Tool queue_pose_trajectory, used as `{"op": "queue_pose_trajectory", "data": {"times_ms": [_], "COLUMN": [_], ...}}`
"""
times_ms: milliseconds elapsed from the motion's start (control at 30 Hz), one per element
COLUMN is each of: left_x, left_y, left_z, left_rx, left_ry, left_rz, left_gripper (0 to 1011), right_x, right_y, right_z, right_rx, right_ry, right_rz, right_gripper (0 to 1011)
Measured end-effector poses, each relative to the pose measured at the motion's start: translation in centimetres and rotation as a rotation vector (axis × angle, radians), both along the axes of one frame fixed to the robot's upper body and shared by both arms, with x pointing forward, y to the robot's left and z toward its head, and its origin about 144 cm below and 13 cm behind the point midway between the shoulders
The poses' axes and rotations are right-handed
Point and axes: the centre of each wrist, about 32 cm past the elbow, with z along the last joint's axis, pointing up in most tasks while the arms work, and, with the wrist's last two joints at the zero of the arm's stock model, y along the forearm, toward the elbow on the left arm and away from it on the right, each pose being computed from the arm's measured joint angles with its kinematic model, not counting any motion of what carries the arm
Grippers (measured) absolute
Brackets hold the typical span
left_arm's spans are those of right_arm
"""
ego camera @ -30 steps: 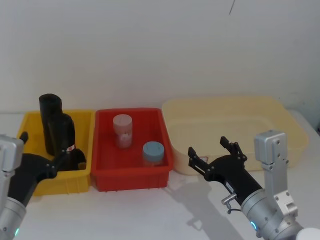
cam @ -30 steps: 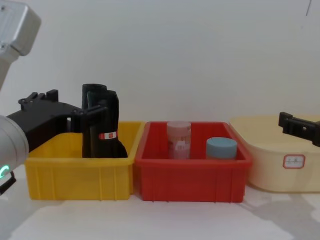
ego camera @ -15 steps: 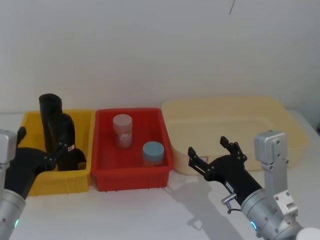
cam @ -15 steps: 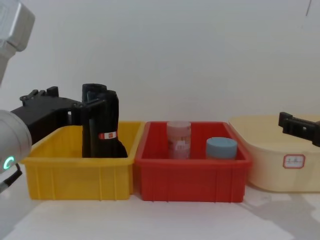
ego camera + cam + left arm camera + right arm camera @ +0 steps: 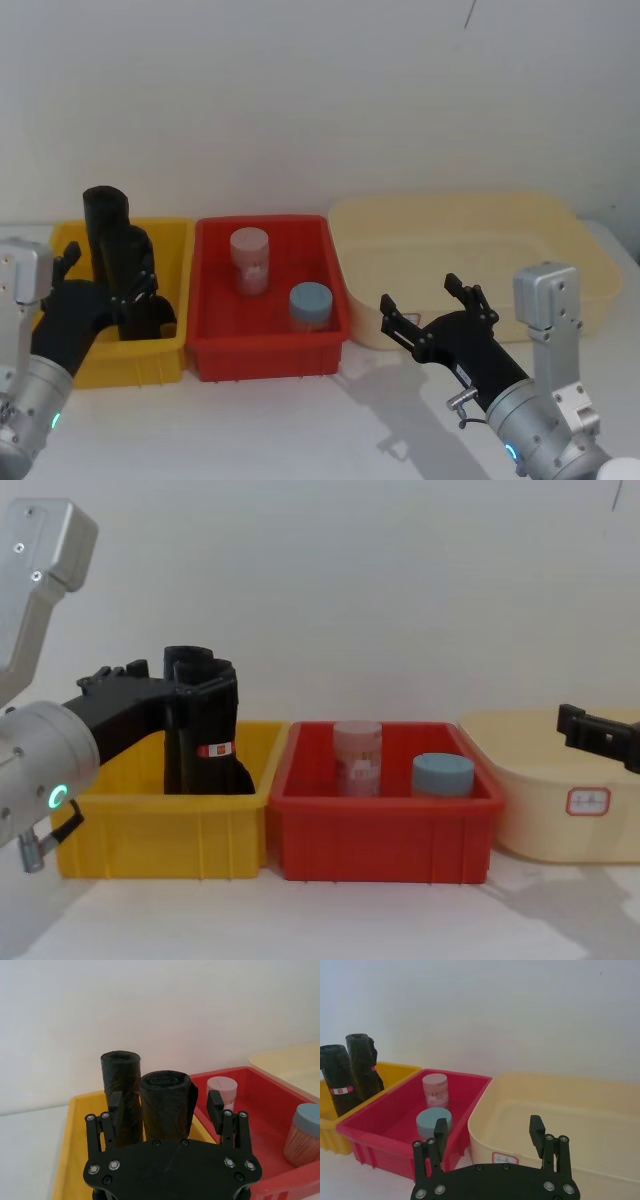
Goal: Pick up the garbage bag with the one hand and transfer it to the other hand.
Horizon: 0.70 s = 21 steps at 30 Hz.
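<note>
Step in hand: the reach for the pick, with nothing held yet. Left gripper [image 5: 164,1098] is at the yellow bin [image 5: 160,825], fingers apart and set on either side of the garbage bag [image 5: 214,730]. The left wrist view shows a gap between each finger and the roll, so there is no contact that I can make out.

Garbage bag: a thick black roll standing upright in the yellow bin. Its plastic is crinkled and its coiled end faces up. A small red-and-white label band sits low on its side. A slimmer black roll [image 5: 120,1075] stands just behind it, close enough that one finger lies in front of it.

Right gripper [image 5: 420,292] hangs over the bench in front of the cream tub [image 5: 560,240], fingers apart, well away from the bag.

Next move, as I judge it: close on the thick roll alone and keep the finger off the slimmer one. Then lift straight up over the bin wall and carry it across the red bin [image 5: 380,830] to the waiting right gripper.
</note>
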Motion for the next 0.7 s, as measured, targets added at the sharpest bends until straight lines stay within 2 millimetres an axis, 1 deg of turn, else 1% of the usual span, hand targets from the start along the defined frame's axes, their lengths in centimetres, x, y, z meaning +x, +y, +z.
{"op": "queue_pose_trajectory", "data": {"times_ms": [200,700], "left_x": [1.1,2.9], "left_y": [-0.2,-0.4], "left_z": [-0.5,-1.5], "left_rx": [-0.017,-0.042], "left_ry": [0.015,0.045], "left_rz": [-0.019,-0.059], "left_gripper": [1001,999], "right_x": [0.0,0.0], "right_y": [0.0,0.0], "right_z": [0.0,0.0], "right_rx": [0.000,0.000], "right_ry": [0.000,0.000], "right_rz": [0.000,0.000], "right_gripper": [1001,1000]}}
